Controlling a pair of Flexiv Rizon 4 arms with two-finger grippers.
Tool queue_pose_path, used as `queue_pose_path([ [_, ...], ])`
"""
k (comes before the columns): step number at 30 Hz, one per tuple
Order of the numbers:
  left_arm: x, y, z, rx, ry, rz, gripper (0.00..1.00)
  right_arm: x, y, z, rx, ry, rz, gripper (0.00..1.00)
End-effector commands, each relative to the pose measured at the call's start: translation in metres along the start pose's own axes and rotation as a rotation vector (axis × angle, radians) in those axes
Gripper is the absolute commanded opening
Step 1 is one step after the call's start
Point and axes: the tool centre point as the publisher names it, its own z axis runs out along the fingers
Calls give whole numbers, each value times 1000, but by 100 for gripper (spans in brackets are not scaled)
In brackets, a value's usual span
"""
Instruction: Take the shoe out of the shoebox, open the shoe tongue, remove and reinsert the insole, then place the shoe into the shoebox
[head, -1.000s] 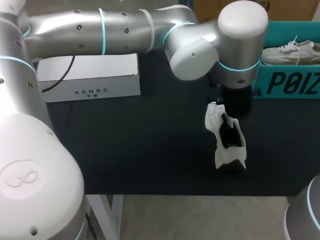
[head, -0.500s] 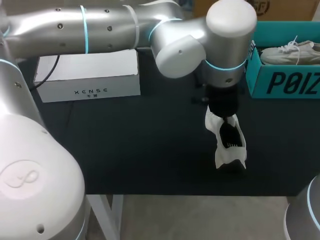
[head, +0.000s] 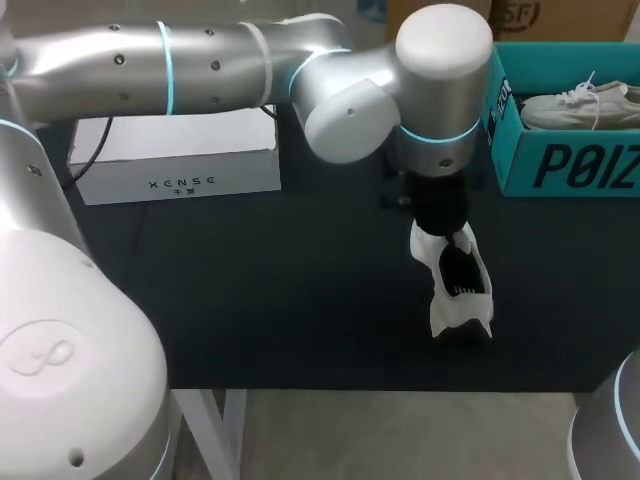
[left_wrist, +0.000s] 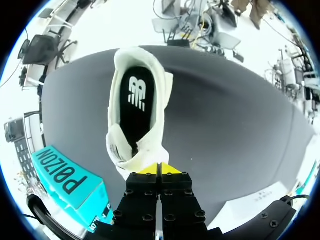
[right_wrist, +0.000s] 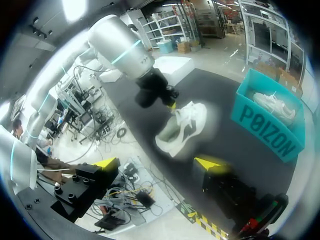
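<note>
A white shoe (head: 455, 285) with a black insole lies on the dark table, right of centre. My left arm reaches across from the left, and its gripper (head: 443, 222) hangs over the shoe's far end. In the left wrist view the shoe (left_wrist: 135, 115) stretches away from the gripper (left_wrist: 160, 169), whose yellow tips are shut together against the shoe's near front end, with nothing visibly between them. The teal shoebox (head: 560, 165) stands at the back right with a second white shoe (head: 580, 105) inside. My right gripper (right_wrist: 157, 162) is open, well off from the shoe (right_wrist: 182, 127), near the table's front edge.
A white carton (head: 175, 155) with a black cable stands at the back left. The shoebox (left_wrist: 65, 177) is close beside my left gripper. Bare dark tabletop (head: 280, 290) stretches left of the shoe.
My left arm has shifted left over the shoe, now covering its far end. The shoe has stayed in place. The right gripper is unchanged.
</note>
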Motion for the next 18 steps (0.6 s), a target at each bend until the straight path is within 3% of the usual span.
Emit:
queue_pose_path([
  [1, -10, 8, 7, 4, 15, 20, 0, -1, 0, 0, 3, 0, 1, 100],
  [11, -26, 20, 7, -3, 23, 58, 0, -1, 0, 0, 3, 0, 1, 100],
  [18, -36, -1, 24, 44, 14, 77, 0, -1, 0, 0, 3, 0, 1, 100],
])
